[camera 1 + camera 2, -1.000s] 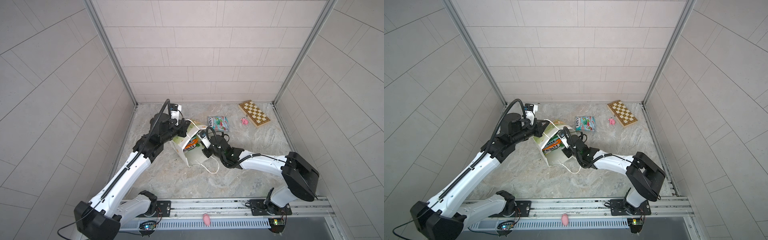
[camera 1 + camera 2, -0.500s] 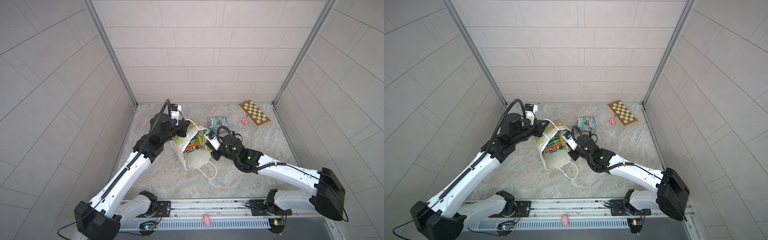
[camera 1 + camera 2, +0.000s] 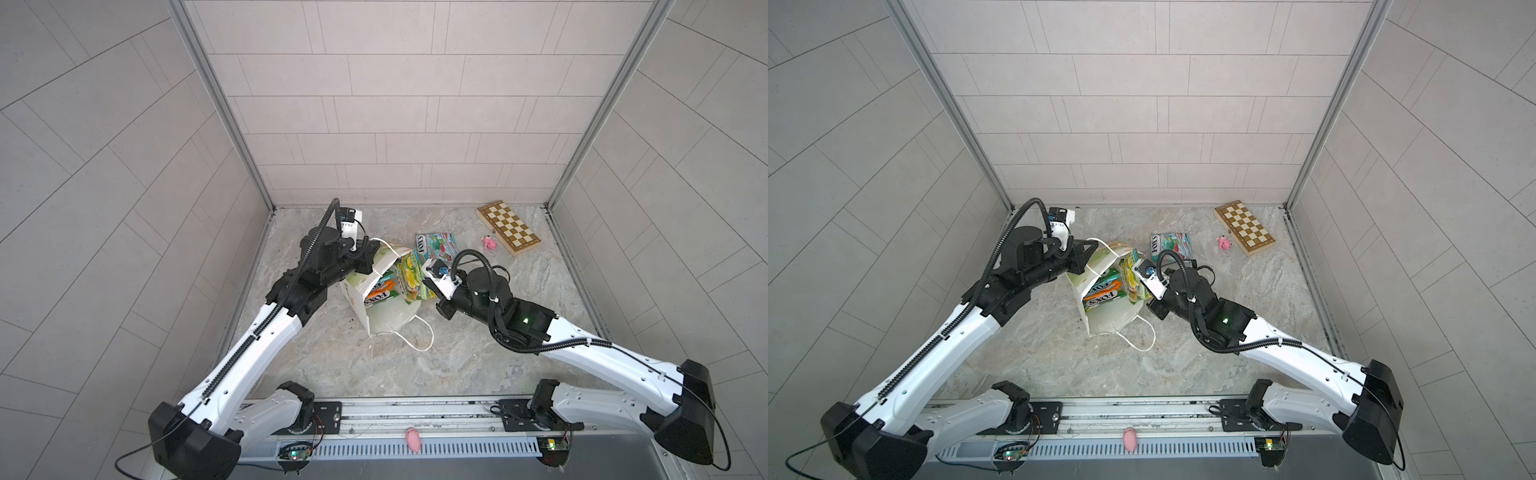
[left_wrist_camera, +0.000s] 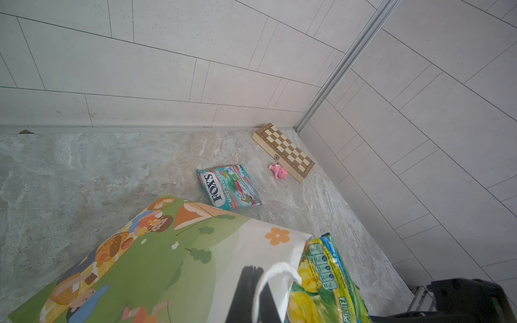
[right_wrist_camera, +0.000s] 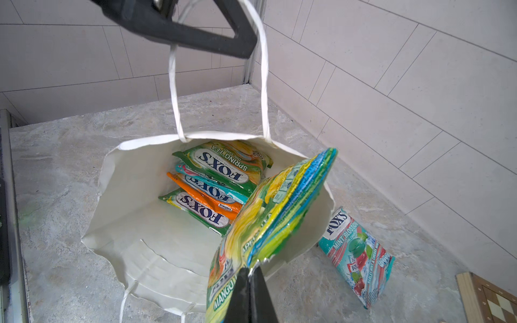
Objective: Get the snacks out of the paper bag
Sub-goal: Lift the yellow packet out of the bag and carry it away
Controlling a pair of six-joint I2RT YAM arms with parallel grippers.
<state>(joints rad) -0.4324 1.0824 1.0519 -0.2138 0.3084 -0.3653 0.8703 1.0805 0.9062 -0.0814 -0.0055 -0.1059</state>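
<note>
**Both top views.** A white paper bag (image 3: 376,320) leans on a marble-patterned table (image 3: 374,365) at centre frame, with its mouth open toward the lower right. The left claw (image 3: 368,259) reaches in from the lower left and is pinched together on the bag's upper cord handle (image 3: 386,244). The second handle lies loose on the table below the bag. The right claw (image 3: 428,289) comes from the lower right, mostly hidden under its camera. It is clamped on a yellow-green packet (image 3: 409,272) standing on edge at the bag's mouth. More packets (image 3: 380,293) lie inside the bag. A teal-and-red packet (image 3: 436,246) lies flat on the table just up and right of the bag. In the upper right corner a chessboard (image 3: 509,228) sits with a pink toy (image 3: 489,243) beside it.

**Left wrist view.** The bag's green picnic-print side fills the lower left. The white cord crosses the dark claw fingers (image 4: 246,293) at bottom centre. The yellow-green packet shows at lower right, and the teal-and-red packet lies at mid-frame.

**Right wrist view.** This view looks into the bag. Four packets are stacked inside: two yellow-green, one teal and one orange. The held packet rises from the closed claw at bottom centre, over the bag's right rim. The left claw grips the taut cord at the top of the frame.
</note>
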